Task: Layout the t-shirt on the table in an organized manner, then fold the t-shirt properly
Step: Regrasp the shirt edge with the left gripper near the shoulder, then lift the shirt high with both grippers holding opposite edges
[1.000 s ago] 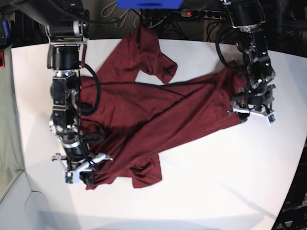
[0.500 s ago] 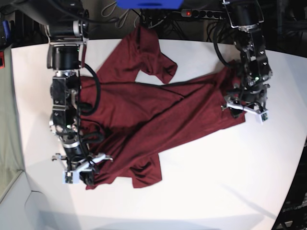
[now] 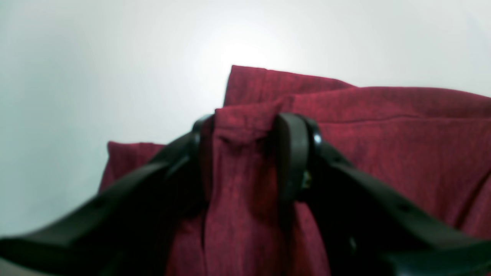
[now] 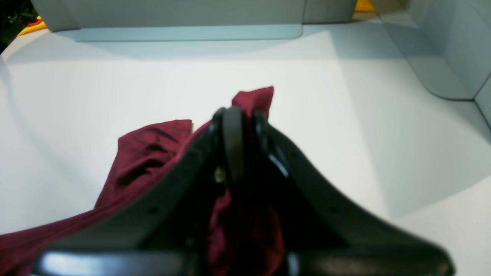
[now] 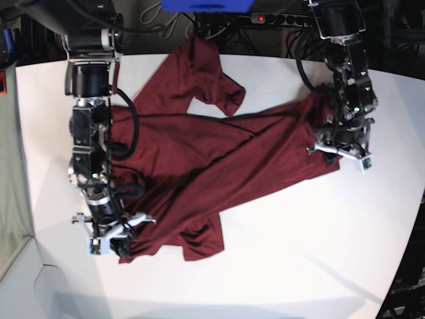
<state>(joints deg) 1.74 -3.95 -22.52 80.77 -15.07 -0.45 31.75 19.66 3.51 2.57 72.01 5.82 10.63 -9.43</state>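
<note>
We see a broad white table (image 5: 279, 259) with a smooth matte top and a dark edge along its far side. Lying directly on it is a dark maroon t-shirt (image 5: 219, 159), spread unevenly and rumpled across the middle, with one part reaching up to the table's far edge and a crumpled fold near the front. In both wrist views the white surface runs on bare beyond the cloth, and in the right wrist view shadows fall across it.
</note>
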